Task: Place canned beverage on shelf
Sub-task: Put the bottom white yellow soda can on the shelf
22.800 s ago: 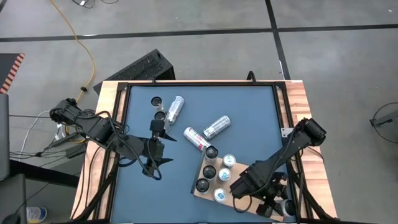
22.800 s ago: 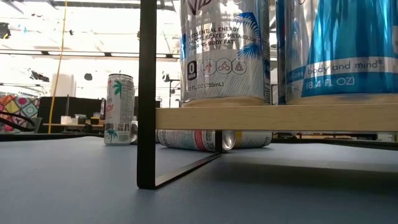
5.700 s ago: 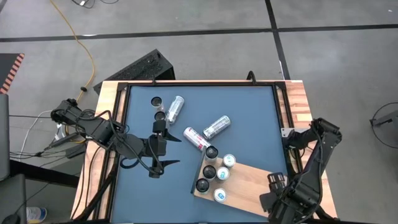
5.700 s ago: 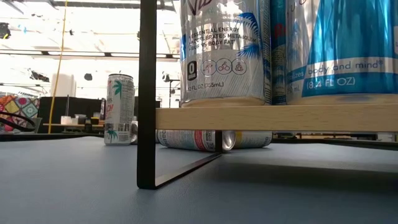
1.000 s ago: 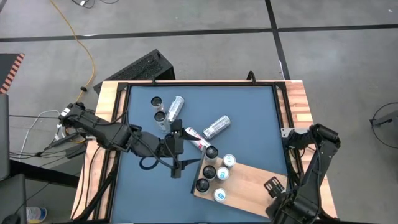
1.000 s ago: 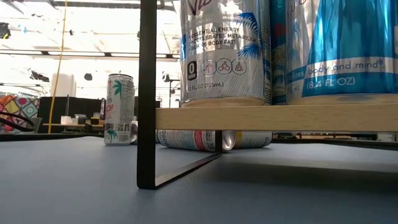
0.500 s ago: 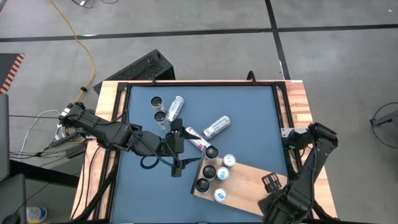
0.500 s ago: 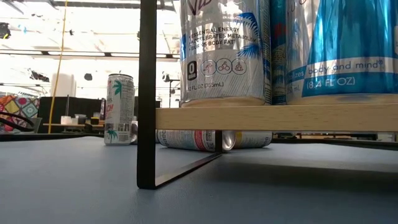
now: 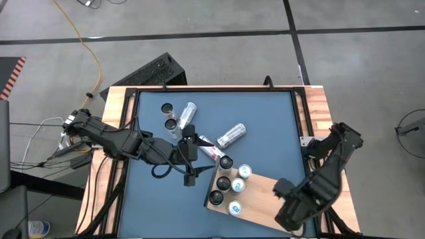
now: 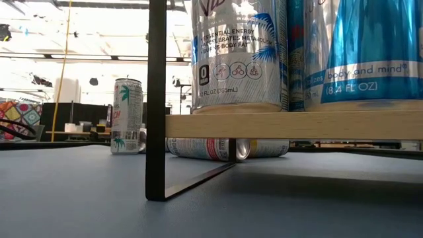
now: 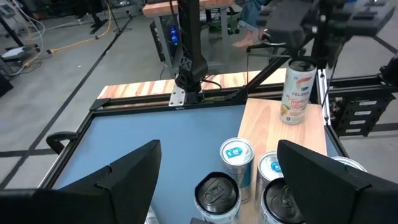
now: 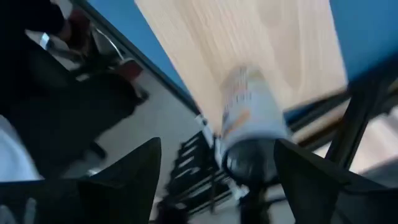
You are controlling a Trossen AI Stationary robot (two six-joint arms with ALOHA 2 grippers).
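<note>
The shelf (image 9: 262, 192) is a light wooden board at the table's near right. Several cans (image 9: 234, 186) stand on its left end. One white and orange can (image 11: 297, 93) stands upright on its bottom near the board's right end, hidden under my right arm in the high view. My right gripper (image 11: 292, 28) hangs just above this can (image 12: 249, 118), pointing down, open, fingers clear of it. My left gripper (image 9: 194, 159) hovers open and level over the table left of the shelf, beside a lying red and white can (image 9: 207, 147).
Two more cans lie on the blue tabletop (image 9: 231, 135) (image 9: 188, 114), and two stand upright at the far left (image 9: 167, 107) (image 9: 171, 123). The low view shows the shelf's board (image 10: 297, 124) on a black leg (image 10: 156, 99). Free board shows between the can group and the lone can.
My right gripper has risen over the shelf's right end, drifted a little toward the table's left, and rolled strongly about the line it points along. Its jaws have opened wider.
</note>
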